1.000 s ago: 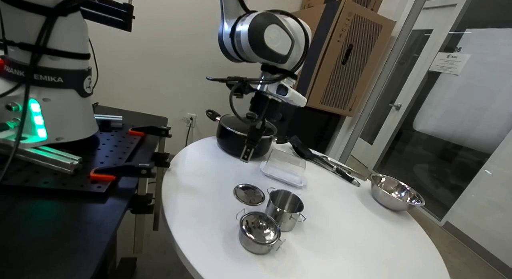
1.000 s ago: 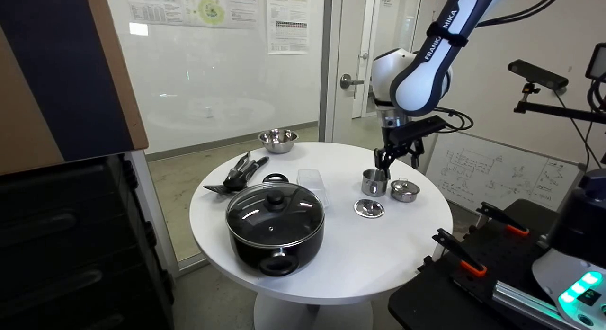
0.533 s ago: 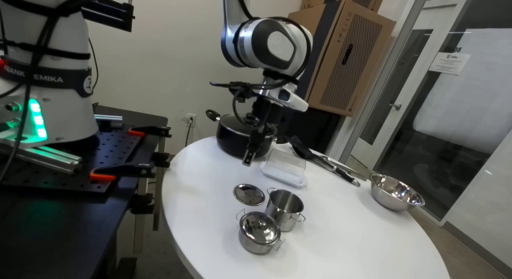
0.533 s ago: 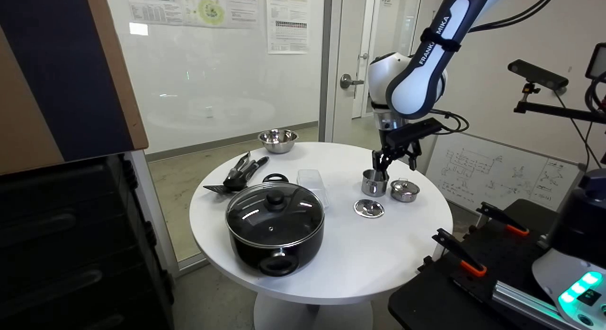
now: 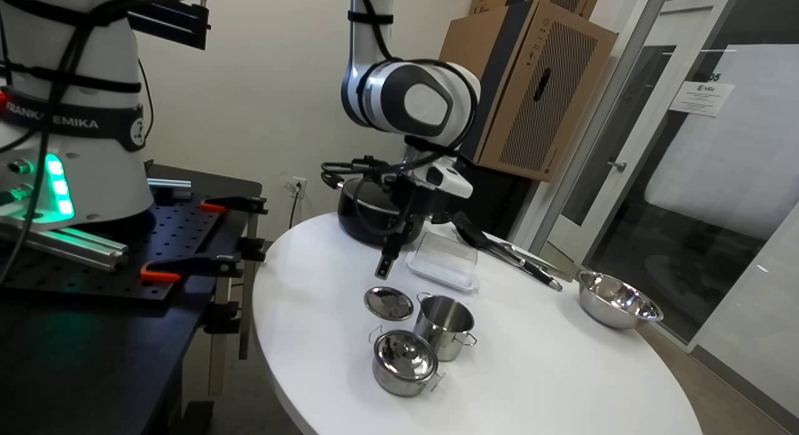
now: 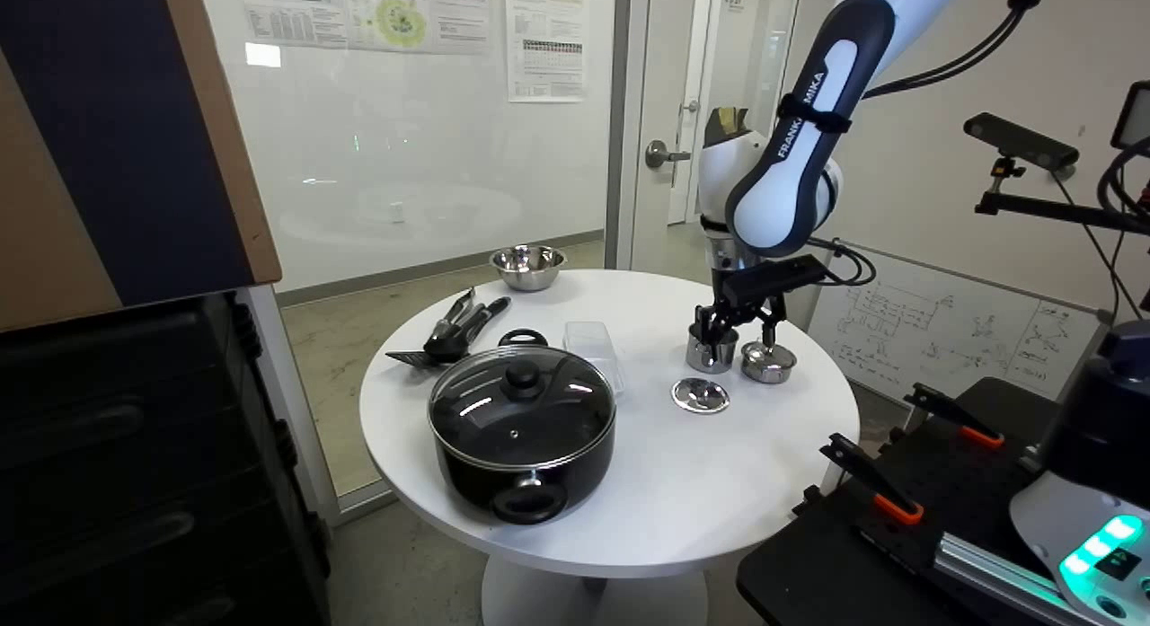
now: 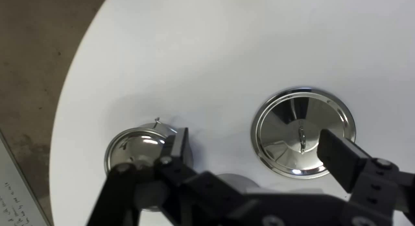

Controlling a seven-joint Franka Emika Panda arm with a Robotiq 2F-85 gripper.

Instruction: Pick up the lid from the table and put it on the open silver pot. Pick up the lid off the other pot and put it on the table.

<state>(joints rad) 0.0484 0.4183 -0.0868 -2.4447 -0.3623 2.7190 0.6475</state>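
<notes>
A shiny steel lid lies flat on the white table, handle up. It also shows in an exterior view and the wrist view. The narrower open silver pot stands beside it, uncovered. The other, squatter pot stands next to it with its own lid on; that lid shows partly in the wrist view. My gripper is open and empty above the table. In the wrist view its right finger overlaps the loose lid's edge, its left finger the lidded pot. The open pot is mostly hidden there.
A big black pot with a glass lid stands on the table. Near it are a clear plastic container and black utensils. A steel bowl stands near the far edge.
My gripper has moved down closer to the table and the loose lid, still open. The lid and the pots have not moved.
</notes>
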